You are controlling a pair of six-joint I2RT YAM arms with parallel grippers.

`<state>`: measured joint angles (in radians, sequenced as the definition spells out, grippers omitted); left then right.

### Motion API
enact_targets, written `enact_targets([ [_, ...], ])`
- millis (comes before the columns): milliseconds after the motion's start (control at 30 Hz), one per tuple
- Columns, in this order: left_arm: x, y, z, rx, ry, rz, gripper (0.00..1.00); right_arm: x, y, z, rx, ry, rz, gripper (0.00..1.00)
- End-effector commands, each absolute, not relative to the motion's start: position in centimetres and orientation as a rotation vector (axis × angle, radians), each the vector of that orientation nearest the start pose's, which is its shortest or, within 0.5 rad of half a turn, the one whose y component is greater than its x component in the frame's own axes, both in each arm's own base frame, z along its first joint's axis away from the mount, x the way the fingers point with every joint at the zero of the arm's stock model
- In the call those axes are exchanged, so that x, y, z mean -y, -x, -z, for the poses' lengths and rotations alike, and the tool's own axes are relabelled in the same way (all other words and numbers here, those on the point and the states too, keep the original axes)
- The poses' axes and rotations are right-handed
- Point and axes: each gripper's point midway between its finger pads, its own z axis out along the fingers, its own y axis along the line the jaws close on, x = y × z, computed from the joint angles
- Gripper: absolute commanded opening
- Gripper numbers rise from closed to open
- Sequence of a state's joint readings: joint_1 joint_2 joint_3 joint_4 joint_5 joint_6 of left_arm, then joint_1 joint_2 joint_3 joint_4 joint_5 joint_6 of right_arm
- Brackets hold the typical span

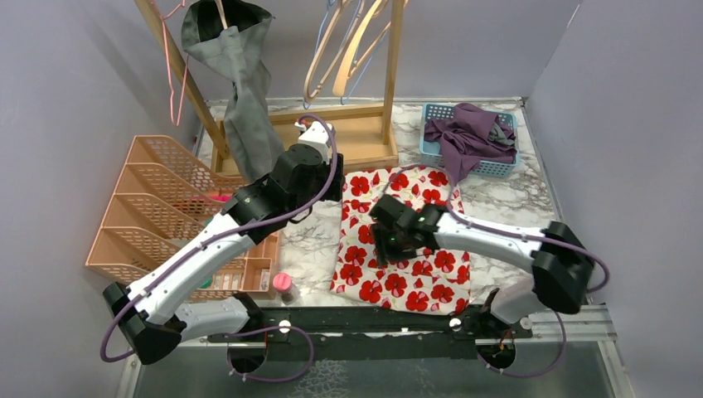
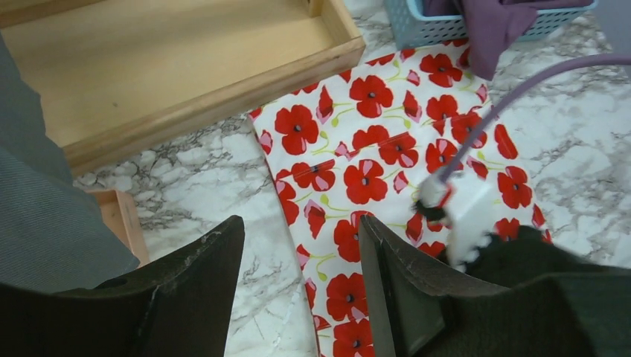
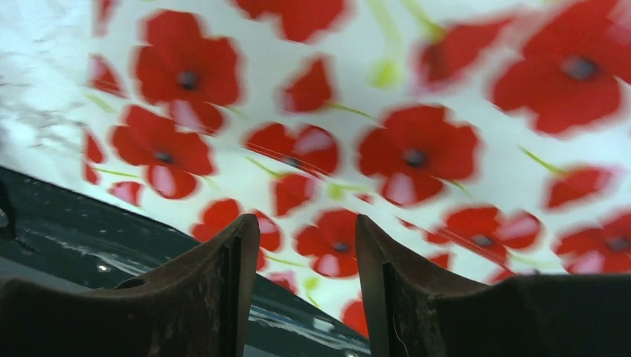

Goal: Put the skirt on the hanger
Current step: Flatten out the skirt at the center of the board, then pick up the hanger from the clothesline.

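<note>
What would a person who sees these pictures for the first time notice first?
The white skirt with red poppies lies flat on the marble table, in the middle, and both open grippers are over it: the left gripper at its left edge, the right gripper above the print. Behind, a grey garment hangs on the wooden rack, beside empty hangers.

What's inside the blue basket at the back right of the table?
A crumpled purple garment fills the blue basket and spills over its front rim. Whatever lies beneath the garment is covered, as is the basket's floor.
</note>
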<state>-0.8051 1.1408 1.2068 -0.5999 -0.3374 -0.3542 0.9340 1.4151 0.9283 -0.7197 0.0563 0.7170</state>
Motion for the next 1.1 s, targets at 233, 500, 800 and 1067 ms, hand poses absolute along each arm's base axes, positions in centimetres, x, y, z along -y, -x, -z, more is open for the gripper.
enact_targets([
  [233,17.4,-24.3,-38.8,-1.722,-0.247,0.433,0.60,-32.9,-12.2,-1.2,-2.819,0.788,-0.300,0.58],
  [500,15.2,-25.3,-43.3,-1.607,-0.172,0.333,0.61,-31.8,-5.0,-0.4,-2.937,1.034,-0.506,0.58],
  [800,16.6,-26.8,-44.5,-1.597,-0.178,0.320,0.67,-33.8,-7.7,-5.2,-2.747,0.921,-0.589,0.59],
  [1067,17.2,-29.3,-48.6,-1.560,-0.131,0.254,0.70,-34.9,-17.5,-12.7,-2.467,0.464,-0.538,0.58],
])
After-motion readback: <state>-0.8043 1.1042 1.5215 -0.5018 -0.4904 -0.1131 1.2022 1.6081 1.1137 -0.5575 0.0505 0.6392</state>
